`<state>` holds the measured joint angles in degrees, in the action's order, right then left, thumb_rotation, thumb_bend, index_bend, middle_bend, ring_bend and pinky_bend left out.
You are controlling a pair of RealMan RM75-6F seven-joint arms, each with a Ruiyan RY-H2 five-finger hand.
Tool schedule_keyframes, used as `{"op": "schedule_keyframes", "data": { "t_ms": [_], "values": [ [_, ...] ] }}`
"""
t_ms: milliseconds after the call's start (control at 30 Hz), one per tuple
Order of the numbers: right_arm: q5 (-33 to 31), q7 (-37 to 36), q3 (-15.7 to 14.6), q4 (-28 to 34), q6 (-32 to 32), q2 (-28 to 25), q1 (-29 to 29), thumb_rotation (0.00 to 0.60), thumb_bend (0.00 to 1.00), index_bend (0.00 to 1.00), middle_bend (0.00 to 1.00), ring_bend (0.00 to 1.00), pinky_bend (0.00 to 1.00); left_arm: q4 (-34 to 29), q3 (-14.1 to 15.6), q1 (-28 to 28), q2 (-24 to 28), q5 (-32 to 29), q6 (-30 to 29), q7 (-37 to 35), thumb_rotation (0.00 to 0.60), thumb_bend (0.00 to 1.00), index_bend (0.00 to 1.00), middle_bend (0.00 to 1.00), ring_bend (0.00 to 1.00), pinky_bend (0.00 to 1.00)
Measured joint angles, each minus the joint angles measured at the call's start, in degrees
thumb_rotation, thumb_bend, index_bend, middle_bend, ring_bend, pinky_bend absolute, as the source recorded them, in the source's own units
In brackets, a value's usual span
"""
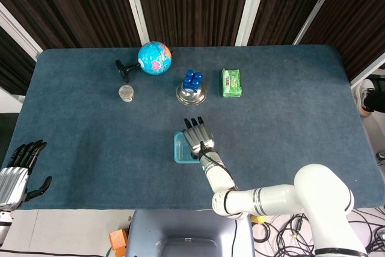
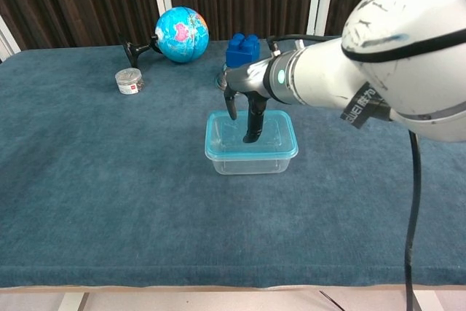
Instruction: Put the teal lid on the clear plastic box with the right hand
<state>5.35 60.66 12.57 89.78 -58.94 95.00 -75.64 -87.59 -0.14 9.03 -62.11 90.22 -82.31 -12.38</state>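
Observation:
The clear plastic box [image 2: 251,164] stands mid-table with the teal lid [image 2: 275,141] lying on top of it. My right hand [image 2: 251,109] hangs over the box with fingers pointing down, and one fingertip touches the lid's middle; it holds nothing. In the head view the right hand [image 1: 197,139] covers most of the lid [image 1: 178,149]. My left hand [image 1: 15,173] hovers over the table's near left corner, fingers spread and empty.
Along the back stand a globe on a black stand [image 2: 181,34], a small round jar [image 2: 129,80], a blue block on a silver base [image 1: 192,80] and a green packet [image 1: 231,82]. The white right arm [image 2: 393,49] fills the chest view's right side.

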Motion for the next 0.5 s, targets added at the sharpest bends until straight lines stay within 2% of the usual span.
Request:
{"op": "schedule_keyframes", "data": {
  "t_ms": [500],
  "values": [
    [-2.3, 0.2, -1.1, -0.5, 3.6, -1.4, -0.9, 0.6, 0.0, 0.4, 0.0, 0.0, 0.0, -0.5, -0.6, 0.9, -0.8, -1.4, 1.7, 2.1, 0.6, 0.36, 0.0, 0.05, 0.04, 0.04]
  ]
}}
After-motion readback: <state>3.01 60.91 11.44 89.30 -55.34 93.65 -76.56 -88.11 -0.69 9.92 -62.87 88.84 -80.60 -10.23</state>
